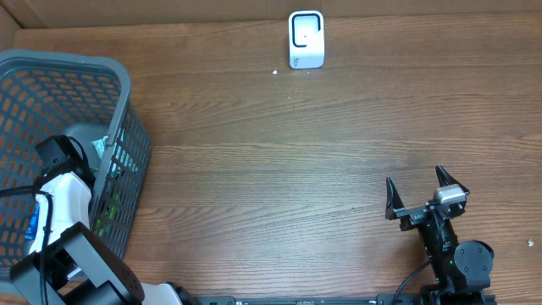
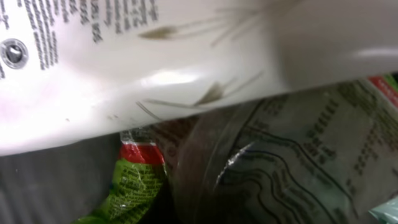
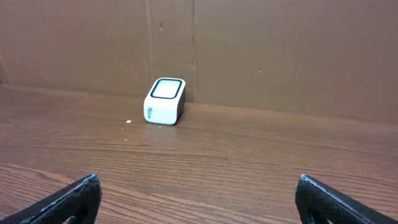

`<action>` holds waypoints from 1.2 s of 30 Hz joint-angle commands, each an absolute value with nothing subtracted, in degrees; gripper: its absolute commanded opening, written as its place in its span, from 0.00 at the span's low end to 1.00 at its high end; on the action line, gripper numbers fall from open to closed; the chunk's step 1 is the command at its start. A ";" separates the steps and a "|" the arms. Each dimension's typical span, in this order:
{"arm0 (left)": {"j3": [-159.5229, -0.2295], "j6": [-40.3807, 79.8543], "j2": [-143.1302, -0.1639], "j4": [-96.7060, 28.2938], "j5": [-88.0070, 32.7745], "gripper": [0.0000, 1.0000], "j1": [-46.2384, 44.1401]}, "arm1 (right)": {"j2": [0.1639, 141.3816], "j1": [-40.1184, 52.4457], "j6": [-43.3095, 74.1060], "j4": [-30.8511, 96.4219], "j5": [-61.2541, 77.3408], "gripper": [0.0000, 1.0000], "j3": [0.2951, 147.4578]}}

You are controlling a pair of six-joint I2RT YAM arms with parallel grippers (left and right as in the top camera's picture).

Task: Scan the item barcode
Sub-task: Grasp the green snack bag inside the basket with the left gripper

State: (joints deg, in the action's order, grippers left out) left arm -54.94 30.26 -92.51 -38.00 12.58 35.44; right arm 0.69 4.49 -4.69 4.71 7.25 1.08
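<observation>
The 2 fingers (image 3: 74, 198) of the right gripper (image 1: 413, 174) stand spread wide with nothing between them, poised well above the bare wooden table (image 1: 254, 169) near its front right corner. From the right wrist camera only their dark tips show, at the bottom corners of the frame.

They face the white barcode scanner (image 1: 306, 39), which sits upright, well apart from them at the far edge of the table. Its dark-rimmed window is turned up and toward the arm, and a brown cardboard wall (image 3: 280, 56) stands just behind it.

On the left, the left arm (image 1: 63, 199) reaches down into the grey mesh basket (image 1: 127, 93), where the left gripper (image 1: 68, 146) is buried among the goods. Its fingers appear in none of the views. The jaws are closed, but it cannot be told whether they pinch anything.

The left wrist camera is pressed close against a white pack (image 2: 155, 68) printed with black text, which fills the upper half of its frame. Below it lie a green packet (image 2: 134, 186) with a red band and a clear-wrapped item (image 2: 280, 168) with a printed label. All 3 lie packed together inside the basket, far from the scanner. No barcode can be made out on any of them.
</observation>
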 commanded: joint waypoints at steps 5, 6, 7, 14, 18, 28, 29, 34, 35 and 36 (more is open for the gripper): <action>-63.48 29.54 -94.26 -48.80 10.94 0.04 35.22 | 0.19 4.25 -4.73 4.38 7.40 1.00 0.58; -66.17 29.54 -94.02 -50.98 10.92 0.04 35.22 | 0.19 4.25 -4.73 4.38 7.38 1.00 0.58; -69.01 29.56 -93.84 -53.21 10.76 0.04 35.22 | 0.19 4.25 -4.73 4.38 7.40 1.00 0.58; -85.84 27.83 -91.88 -65.58 8.69 0.04 35.18 | 0.19 4.25 -4.73 4.38 7.40 1.00 0.58; -89.80 25.02 -89.27 -67.61 6.85 0.04 35.09 | 0.16 4.25 -4.73 4.38 7.40 1.00 0.58; -96.75 14.70 -77.45 -65.73 -2.72 0.04 32.75 | 0.19 4.25 -4.73 4.38 7.40 1.00 0.58; -97.78 14.06 -76.34 -65.78 -2.70 0.04 32.08 | 0.19 4.25 -4.73 4.38 7.40 1.00 0.58; -99.00 16.69 -72.20 -65.95 0.67 0.04 29.87 | 0.19 4.25 -4.73 4.38 7.40 1.00 0.58; -98.94 17.85 -72.29 -66.54 1.56 0.07 29.87 | 0.19 4.25 -4.73 4.38 7.40 1.00 0.58; -98.67 18.68 -72.66 -67.18 2.39 0.17 29.98 | 0.19 4.25 -4.73 4.38 7.38 1.00 0.58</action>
